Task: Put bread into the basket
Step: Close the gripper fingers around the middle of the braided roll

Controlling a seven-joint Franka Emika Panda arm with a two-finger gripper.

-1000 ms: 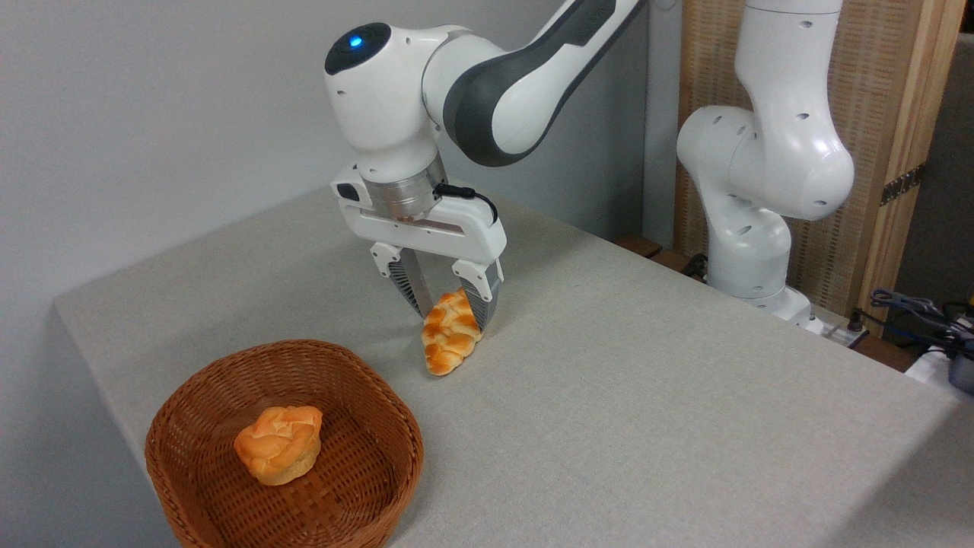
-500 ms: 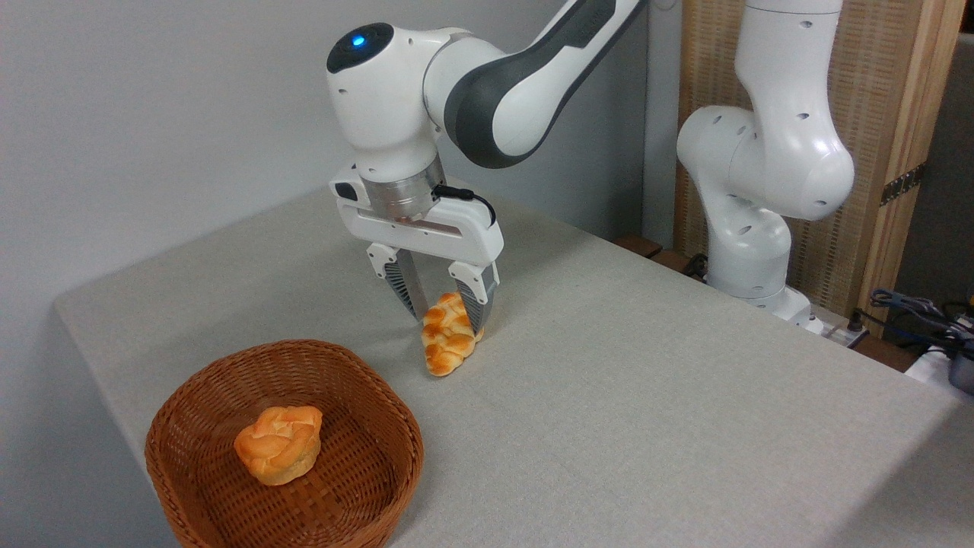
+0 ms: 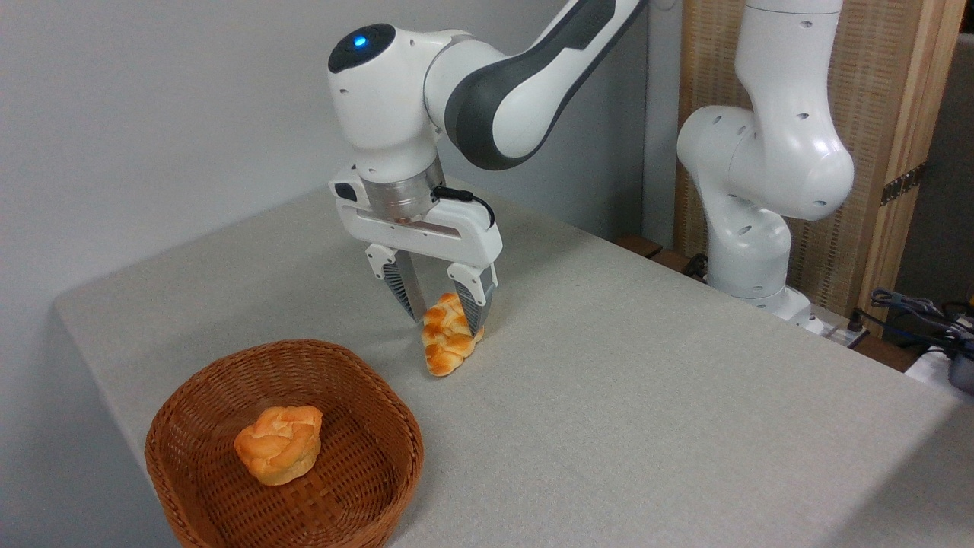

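Note:
The bread (image 3: 447, 339), a golden braided loaf with browned ridges, sits just right of and behind the basket, its pointed end toward the camera and low at the table. My gripper (image 3: 447, 324) comes down from above, its two fingers on either side of the loaf's far end, still open. The basket (image 3: 190, 399), round reddish-brown wicker with a thick rim, stands at the front left of the table. Inside it lies a small round orange knotted bun (image 3: 278, 443).
The grey table (image 3: 647, 396) runs off to the right and back. The arm's white base (image 3: 749, 259) rises beyond the table's far right edge. Cables and plugs (image 3: 921, 312) lie at the far right. A slatted wooden panel (image 3: 875, 114) stands behind the base.
The fingers are still wide open around the loaf. The gripper has shifted slightly, and the loaf has stayed in place.

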